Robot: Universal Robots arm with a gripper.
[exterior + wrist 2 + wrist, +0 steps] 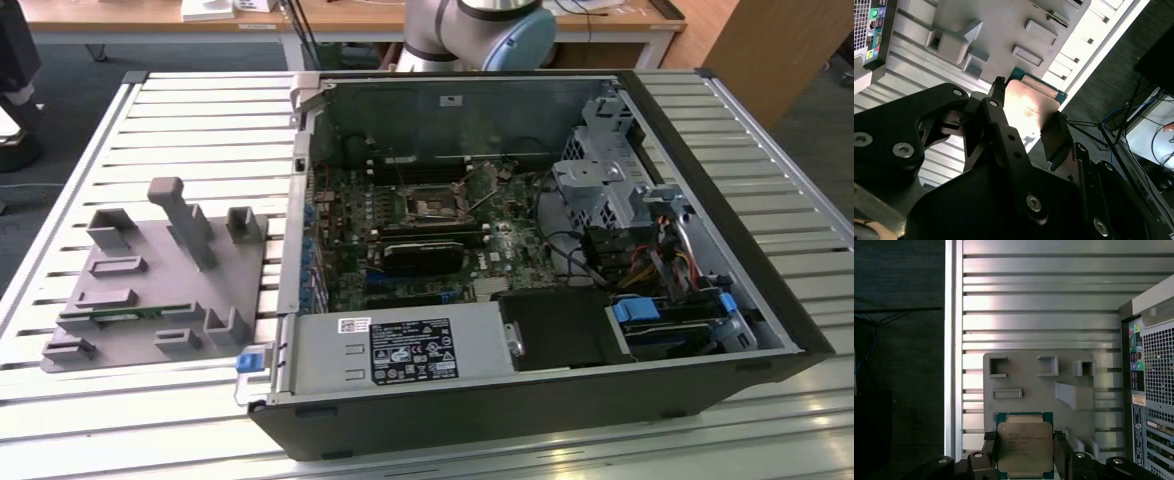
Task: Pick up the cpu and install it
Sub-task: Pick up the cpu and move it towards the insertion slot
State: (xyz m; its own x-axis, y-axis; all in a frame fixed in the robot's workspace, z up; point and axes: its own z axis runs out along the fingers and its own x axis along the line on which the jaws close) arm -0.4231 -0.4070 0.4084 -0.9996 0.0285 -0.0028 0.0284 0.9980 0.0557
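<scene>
The cpu (1024,447), a flat square chip with a silvery top plate and green rim, sits between my black fingers (989,450) in both wrist views. My gripper (1025,456) is shut on its two opposite edges. The second wrist view shows the same chip (1030,107) clamped in the gripper (1029,131), hanging in the air above the grey holder plate (994,30). In the exterior view the open computer case (747,300) lies on the slatted table, with the bare cpu socket (434,207) on its motherboard.
The grey holder plate (147,290) with raised pegs and slots lies at the exterior view's left of the case. The case's rear panel (1154,390) with its ports stands beside the plate. A black card (424,252) and a power supply (400,350) sit inside the case. The arm's base (481,30) stands behind the case.
</scene>
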